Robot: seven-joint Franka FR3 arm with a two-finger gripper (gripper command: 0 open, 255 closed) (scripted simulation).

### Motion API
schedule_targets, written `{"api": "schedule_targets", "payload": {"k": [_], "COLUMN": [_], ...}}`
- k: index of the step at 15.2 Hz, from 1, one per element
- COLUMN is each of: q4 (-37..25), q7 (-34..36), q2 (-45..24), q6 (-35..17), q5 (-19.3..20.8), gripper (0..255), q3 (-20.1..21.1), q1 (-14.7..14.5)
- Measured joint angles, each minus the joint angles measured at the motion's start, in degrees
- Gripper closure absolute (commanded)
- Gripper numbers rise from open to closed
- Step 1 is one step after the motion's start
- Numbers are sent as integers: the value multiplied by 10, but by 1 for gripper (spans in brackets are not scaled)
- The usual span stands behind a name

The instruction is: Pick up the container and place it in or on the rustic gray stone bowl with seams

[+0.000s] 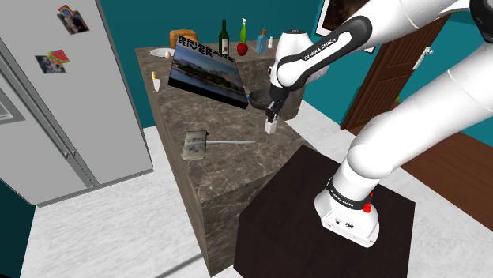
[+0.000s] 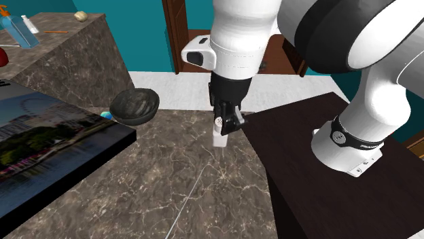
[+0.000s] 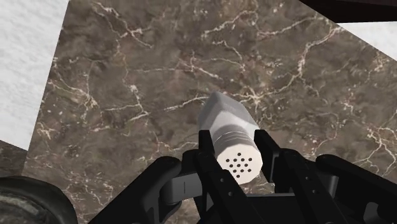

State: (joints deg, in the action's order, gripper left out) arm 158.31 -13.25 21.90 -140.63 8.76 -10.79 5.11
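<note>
The claw (image 2: pixel 226 124) was clamped on the white shaker (image 2: pixel 219 138), seemingly lifted clear; placing it in the grey bowl (image 2: pixel 134 105) nearby remained

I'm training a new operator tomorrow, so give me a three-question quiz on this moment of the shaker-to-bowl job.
1. True or false: the gripper is shut on the white shaker.
2. Multiple choice: in the second exterior view, on which side of the shaker does the stone bowl sit? A) to its left B) to its right C) directly under it
3. Fill in: in the wrist view, the shaker's top shows a cluster of small dark ____.

Key: 1 true; 2 A; 3 holes.
</note>
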Motion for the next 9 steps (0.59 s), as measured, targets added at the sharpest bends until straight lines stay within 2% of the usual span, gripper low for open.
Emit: {"api": "schedule_targets", "payload": {"k": [9], "q4": [-34], "q7": [-2], "q2": [57], "q6": [91], "q5": [-4], "gripper": [255], "q3": [7], "q1": [0]}}
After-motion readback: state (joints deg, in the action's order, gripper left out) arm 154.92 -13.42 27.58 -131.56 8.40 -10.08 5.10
